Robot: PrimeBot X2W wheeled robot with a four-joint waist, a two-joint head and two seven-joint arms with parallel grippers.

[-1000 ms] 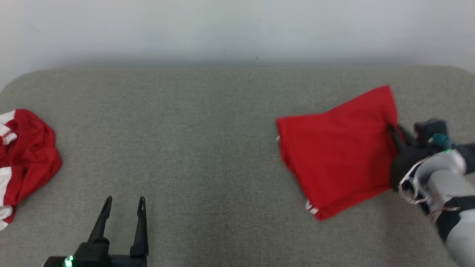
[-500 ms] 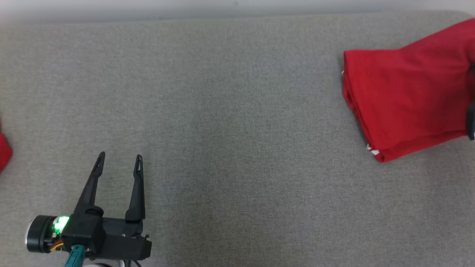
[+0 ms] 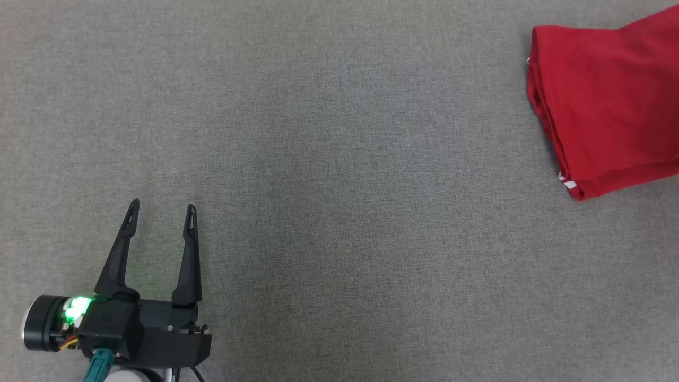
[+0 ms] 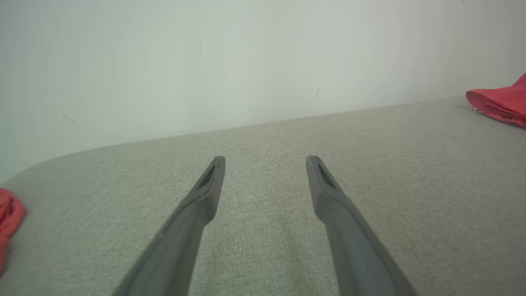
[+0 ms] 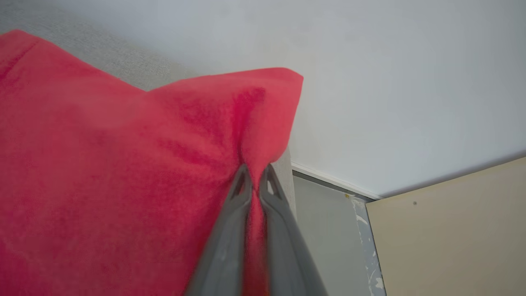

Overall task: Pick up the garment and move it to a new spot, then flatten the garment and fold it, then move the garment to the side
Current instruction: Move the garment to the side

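The folded red garment (image 3: pixel 610 106) lies at the far right of the grey table (image 3: pixel 339 159), running off the head view's right edge. In the left wrist view it is a red strip (image 4: pixel 499 102) far off to the right. The right wrist view has the right gripper (image 5: pixel 254 174) shut on the garment (image 5: pixel 123 164), pinching a fold near its edge by the table's end. My left gripper (image 3: pixel 160 209) stands open above bare cloth at the lower left, nothing between its fingers (image 4: pixel 205 193).
A second red cloth (image 4: pixel 8 218) lies at the left end of the table in the left wrist view. A pale wall (image 4: pixel 246 61) rises behind the table. Past the table's right end, floor and a beige panel (image 5: pixel 452 230) appear.
The head camera has tilted down and shifted, so the garment now sits higher and further right in the picture and the right arm has left it. Both grippers keep their states.
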